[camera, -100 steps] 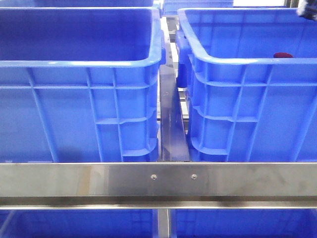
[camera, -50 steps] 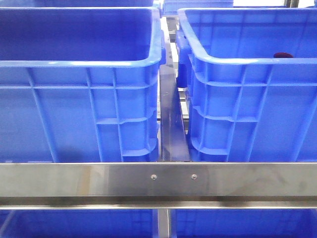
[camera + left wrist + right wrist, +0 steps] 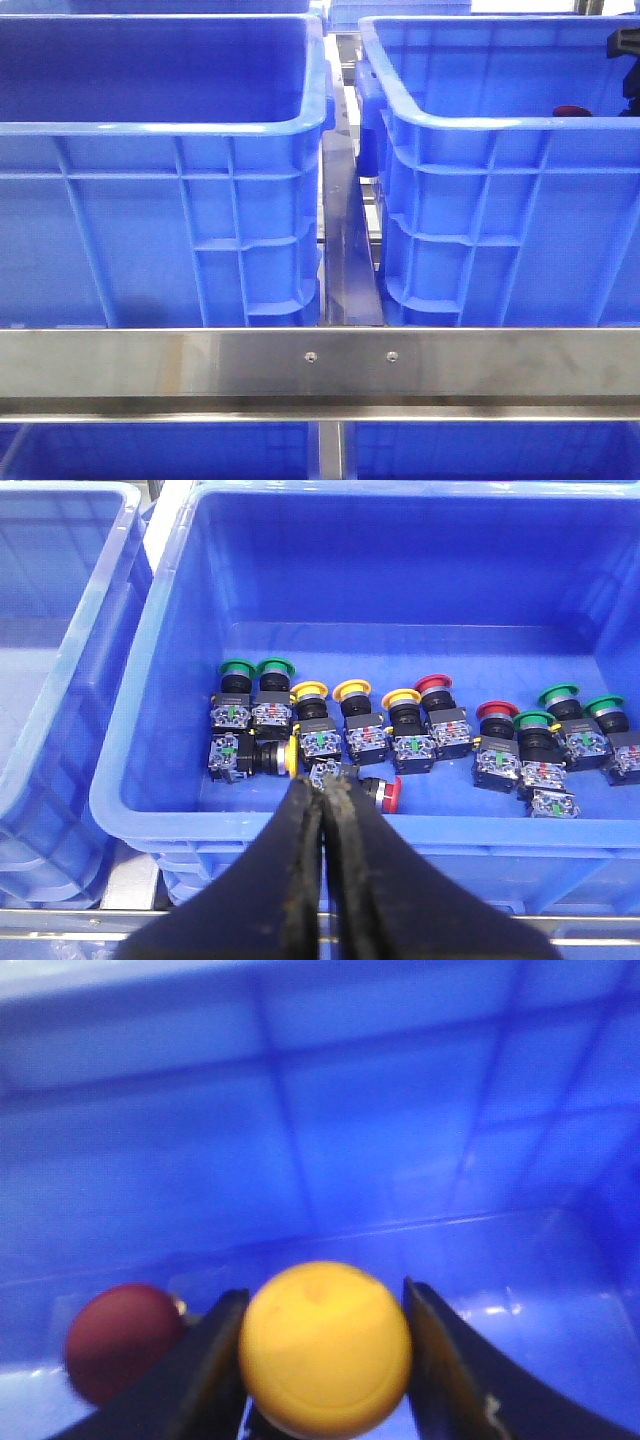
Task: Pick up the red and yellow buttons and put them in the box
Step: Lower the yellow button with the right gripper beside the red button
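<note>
— Steel racking carries two blue crates in the front view; a red button [image 3: 572,111] shows in the right-hand box [image 3: 500,125], with the right gripper [image 3: 627,60] at the upper right edge.

— Left wrist view?

— The left gripper [image 3: 324,798], clenched and empty, hangs over a supply crate [image 3: 140,780] where many buttons remain.

— Right wrist view?

— Its fingers grasp a yellow button [image 3: 325,1348] low in the box, beside the red one.

Left tool [image 3: 322,810] has fingers pressed together; right tool [image 3: 325,1360] grips a yellow button [image 3: 325,1348].
</note>
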Controlling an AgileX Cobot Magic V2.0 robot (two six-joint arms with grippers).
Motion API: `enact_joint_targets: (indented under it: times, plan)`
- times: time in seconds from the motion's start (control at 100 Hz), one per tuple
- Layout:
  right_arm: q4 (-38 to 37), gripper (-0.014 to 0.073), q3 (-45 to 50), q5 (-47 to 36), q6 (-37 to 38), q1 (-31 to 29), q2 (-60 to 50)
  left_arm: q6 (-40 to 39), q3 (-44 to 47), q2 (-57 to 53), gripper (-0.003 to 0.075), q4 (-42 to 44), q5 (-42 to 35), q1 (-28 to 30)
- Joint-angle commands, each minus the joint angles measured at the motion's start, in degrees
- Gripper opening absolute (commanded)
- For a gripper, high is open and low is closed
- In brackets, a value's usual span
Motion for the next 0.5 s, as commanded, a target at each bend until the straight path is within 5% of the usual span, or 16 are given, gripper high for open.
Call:
enact_joint_targets:
  times: [0.0, 0.49]
  plan:
    - [2.2, 0.0193, -3.1, 2.4, -1.3, -0.4, -1.3, -0.6, -1.5, 0.4, -0.0019, 0.4, -4.1, 0.0]
    - [2.2, 0.0199, -4.4, 2.3, -1.7, -0.1, 4.2, -0.6, -1.5, 0.4, -0.0019, 0.4, -4.1, 0.0]
